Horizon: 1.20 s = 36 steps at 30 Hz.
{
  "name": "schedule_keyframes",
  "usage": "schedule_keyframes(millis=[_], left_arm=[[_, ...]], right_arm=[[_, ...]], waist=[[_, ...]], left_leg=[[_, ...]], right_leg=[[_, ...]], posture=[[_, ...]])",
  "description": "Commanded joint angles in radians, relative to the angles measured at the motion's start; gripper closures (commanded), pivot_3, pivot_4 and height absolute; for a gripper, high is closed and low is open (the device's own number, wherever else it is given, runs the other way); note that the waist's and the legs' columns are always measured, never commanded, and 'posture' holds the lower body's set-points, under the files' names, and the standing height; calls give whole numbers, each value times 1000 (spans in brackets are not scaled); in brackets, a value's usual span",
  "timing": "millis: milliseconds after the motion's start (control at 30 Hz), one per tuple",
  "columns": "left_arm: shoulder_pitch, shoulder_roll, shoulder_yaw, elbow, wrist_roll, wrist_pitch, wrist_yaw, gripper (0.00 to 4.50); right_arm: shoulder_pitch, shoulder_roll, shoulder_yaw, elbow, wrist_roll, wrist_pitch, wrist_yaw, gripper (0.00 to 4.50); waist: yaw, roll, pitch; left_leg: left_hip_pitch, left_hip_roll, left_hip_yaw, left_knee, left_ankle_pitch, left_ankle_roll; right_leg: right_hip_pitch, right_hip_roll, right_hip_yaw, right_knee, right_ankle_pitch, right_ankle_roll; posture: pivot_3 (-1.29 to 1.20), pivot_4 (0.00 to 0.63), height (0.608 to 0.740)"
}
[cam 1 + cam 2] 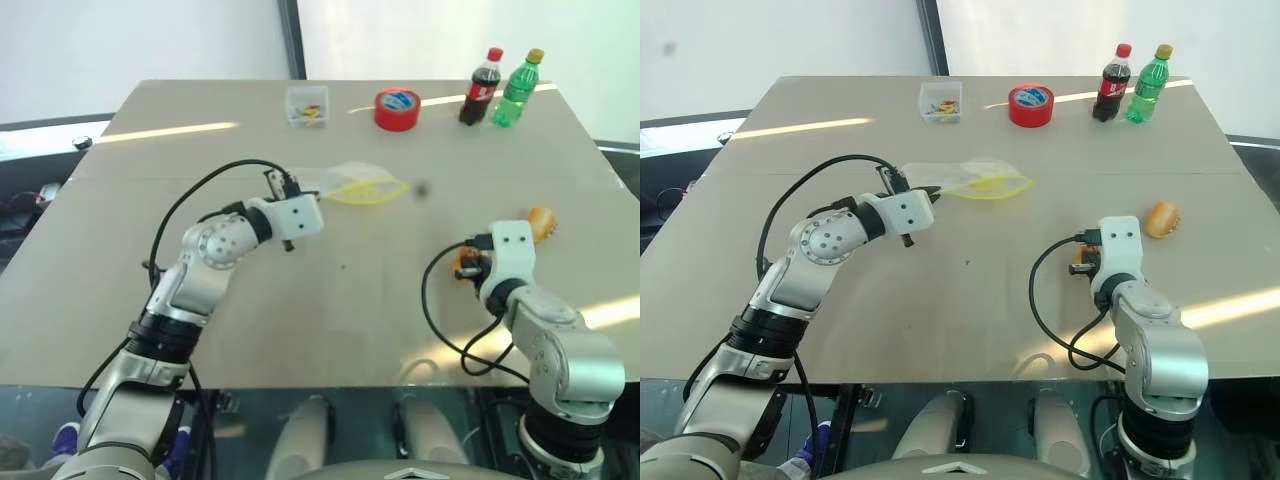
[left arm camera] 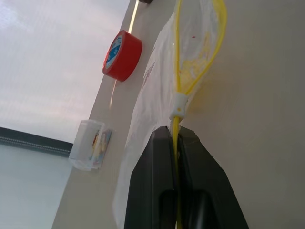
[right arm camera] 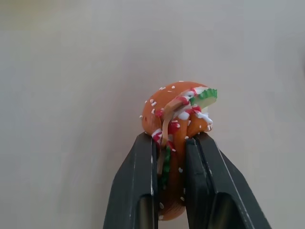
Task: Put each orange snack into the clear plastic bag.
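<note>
In wrist views: left gripper (image 2: 177, 143) pinches bag (image 2: 190, 57) seal; right gripper (image 3: 174, 143) clamps speckled snack (image 3: 178, 112).

Bright daylight from far windows; shiny white streaks across table (image 1: 300, 300); soft small shadows; left wrist view washed out upper left.

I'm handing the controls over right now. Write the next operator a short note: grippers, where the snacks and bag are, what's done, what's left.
Left gripper: shut on the yellow seal strip of the clear bag, holding it mid-table.
Right gripper: shut on the speckled orange snack, near the table's right side.
Paler orange snack: lying on the table beyond the right gripper, untouched.
Done: bag gripped, first snack gripped. Neither snack is in the bag.
Left: carry the held snack into the bag, then fetch the paler one.
</note>
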Motion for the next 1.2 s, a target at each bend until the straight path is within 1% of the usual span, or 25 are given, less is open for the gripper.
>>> schedule_keyframes(millis=[33,167,267,333,433,533,667,700,800,867,933,1033,1100,1200], left_arm=[[2,-11,26,-59,-35,-7,4,4500],[7,-32,23,-84,-84,-21,-16,4500],[4,-43,29,-111,-123,-29,-27,4500],[14,-32,27,-140,-160,-70,-62,4500],[33,-12,24,-162,-187,-139,-92,4500],[52,12,16,-150,-208,-249,-124,4500],[72,30,14,-121,-250,-343,-163,4500],[74,29,15,-115,-261,-347,-170,4500],[74,25,17,-105,-277,-340,-182,4500],[67,27,18,-93,-282,-328,-192,4500],[59,31,27,-82,-295,-299,-202,4500],[40,41,41,-54,-311,-266,-218,4500],[28,52,39,-34,-311,-291,-234,4500],[28,59,29,-33,-351,-310,-288,4500]], right_arm=[[-74,-18,-8,-60,136,-79,122,4156],[-123,-38,40,27,236,-126,203,4156],[-179,-19,83,160,238,-199,186,4156],[-235,4,60,248,258,-234,176,4156],[-294,17,0,322,310,-241,182,4156],[-343,34,-107,353,435,-166,199,4156],[-363,15,-178,393,549,-84,216,4156],[-366,17,-187,410,563,-79,209,4156],[-377,72,-255,453,655,-39,183,4156],[-394,135,-341,475,744,-5,140,4156],[-399,172,-402,482,826,22,105,4156],[-367,166,-428,456,903,54,80,4156],[-348,161,-453,447,971,71,56,4156],[-344,179,-491,470,1069,72,-19,4156]], waist=[[-1,0,0],[1,0,0],[1,0,0],[1,0,0],[1,0,0],[2,0,0],[4,0,0],[3,0,0],[2,0,0],[0,0,0],[-1,0,0],[2,0,0],[3,0,0],[0,0,0]], left_leg=[[0,0,0,0,0,0],[0,1,-1,0,0,0],[0,0,0,1,0,0],[0,0,-1,1,0,0],[0,1,-1,0,0,0],[-1,1,0,-1,0,0],[-1,1,0,-1,0,0],[-1,1,0,-1,0,0],[-1,1,0,-1,0,0],[0,1,0,-1,0,0],[0,1,1,-1,0,0],[-1,1,1,-1,0,0],[-1,1,0,-1,0,0],[-1,1,1,-1,0,0]], right_leg=[[0,0,0,0,0,0],[0,0,0,0,0,0],[1,0,0,0,0,0],[0,0,0,0,0,0],[0,0,0,-1,0,0],[0,-1,0,-2,0,0],[0,-1,0,-2,0,0],[0,-1,0,-2,0,0],[0,-1,0,-1,0,0],[0,0,0,0,0,0],[0,0,1,0,0,0],[-1,0,1,0,0,0],[-1,0,1,0,0,0],[-1,0,1,0,0,0]], posture=[[0,150,740],[0,150,740],[0,150,740],[0,150,740],[0,150,740],[0,150,740],[0,150,740],[0,150,740],[0,150,740],[0,150,740],[0,150,740],[0,150,740],[0,150,740],[0,150,740]])
